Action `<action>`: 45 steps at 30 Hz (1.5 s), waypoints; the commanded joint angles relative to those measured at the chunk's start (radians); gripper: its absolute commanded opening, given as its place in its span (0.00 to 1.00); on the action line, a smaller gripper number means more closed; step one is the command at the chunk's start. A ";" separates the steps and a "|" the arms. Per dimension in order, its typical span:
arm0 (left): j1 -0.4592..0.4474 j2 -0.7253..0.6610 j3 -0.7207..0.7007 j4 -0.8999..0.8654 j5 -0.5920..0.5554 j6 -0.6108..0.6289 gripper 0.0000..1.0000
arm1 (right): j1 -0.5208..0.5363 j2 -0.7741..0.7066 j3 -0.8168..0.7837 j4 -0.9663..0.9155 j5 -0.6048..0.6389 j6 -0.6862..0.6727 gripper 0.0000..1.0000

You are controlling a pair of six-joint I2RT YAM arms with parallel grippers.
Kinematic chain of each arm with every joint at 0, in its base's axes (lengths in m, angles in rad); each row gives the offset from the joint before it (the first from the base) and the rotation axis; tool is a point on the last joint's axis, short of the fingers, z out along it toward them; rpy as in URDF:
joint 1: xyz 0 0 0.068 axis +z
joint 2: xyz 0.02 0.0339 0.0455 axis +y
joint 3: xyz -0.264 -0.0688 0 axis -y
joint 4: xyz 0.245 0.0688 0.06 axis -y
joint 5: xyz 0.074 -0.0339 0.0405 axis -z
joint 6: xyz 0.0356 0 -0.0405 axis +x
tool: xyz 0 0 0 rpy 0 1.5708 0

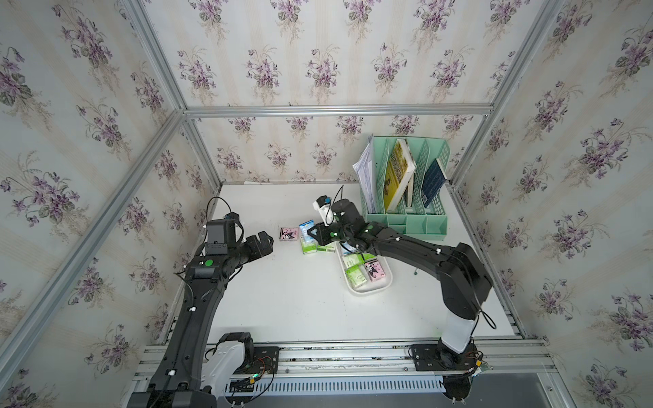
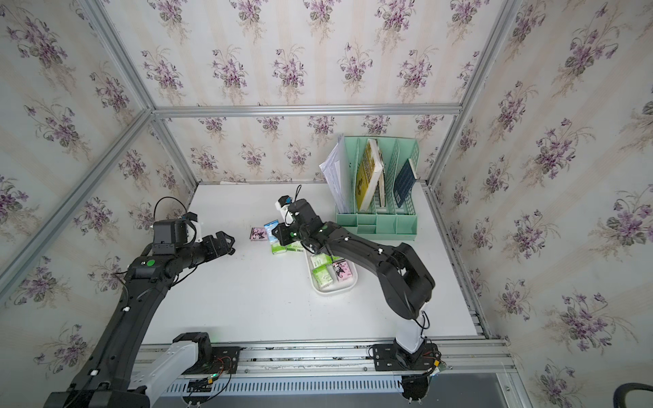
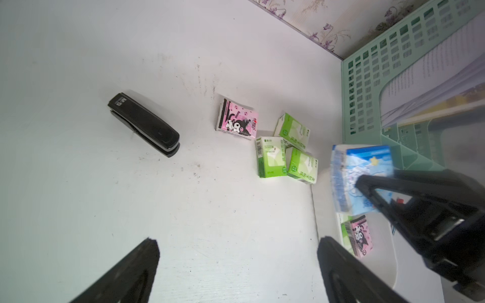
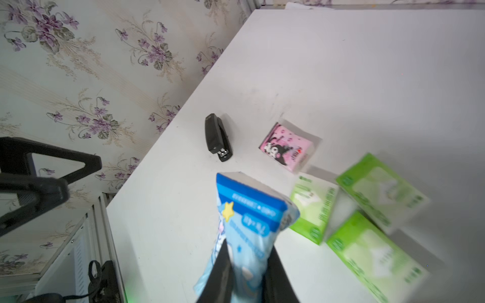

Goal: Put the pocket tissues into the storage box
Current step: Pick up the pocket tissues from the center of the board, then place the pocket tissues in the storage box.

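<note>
The right gripper (image 4: 246, 253) is pinched tight on a light blue tissue pack (image 4: 249, 210), held up just beside the storage box (image 1: 365, 291) at its far end, so next it should carry the pack over the box and let go.

We are seeing soft, even light washing the white table (image 1: 300, 300), shadows faint. In the right wrist view the green packs (image 4: 378, 189) are blurring; top views are bowing at the edges.
</note>
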 commanded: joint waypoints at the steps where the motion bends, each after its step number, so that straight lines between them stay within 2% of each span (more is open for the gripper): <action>1: -0.062 0.022 0.017 0.077 0.008 0.012 0.99 | -0.063 -0.126 -0.100 -0.044 0.042 -0.075 0.01; 5: -0.235 0.094 0.089 0.066 -0.078 0.121 0.99 | -0.195 -0.259 -0.202 -0.133 0.063 -0.131 0.01; 7: -0.267 0.137 0.113 0.065 -0.043 0.141 0.99 | -0.242 -0.292 -0.228 -0.181 0.078 -0.158 0.01; 9: -0.293 0.161 0.111 0.103 0.014 0.143 0.99 | -0.332 -0.303 -0.239 -0.226 0.069 -0.177 0.02; 13: -0.352 0.184 0.095 0.185 0.077 0.130 0.99 | -0.392 -0.280 -0.237 -0.293 0.065 -0.211 0.01; 23: -0.427 0.245 0.134 0.201 0.063 0.127 0.99 | -0.397 -0.198 -0.258 -0.251 0.035 -0.240 0.02; 38: -0.429 0.250 0.148 0.168 0.002 0.141 0.99 | -0.368 -0.078 -0.248 -0.175 0.003 -0.225 0.03; 45: -0.429 0.235 0.136 0.156 -0.013 0.146 0.99 | -0.344 -0.039 -0.232 -0.162 0.005 -0.218 0.07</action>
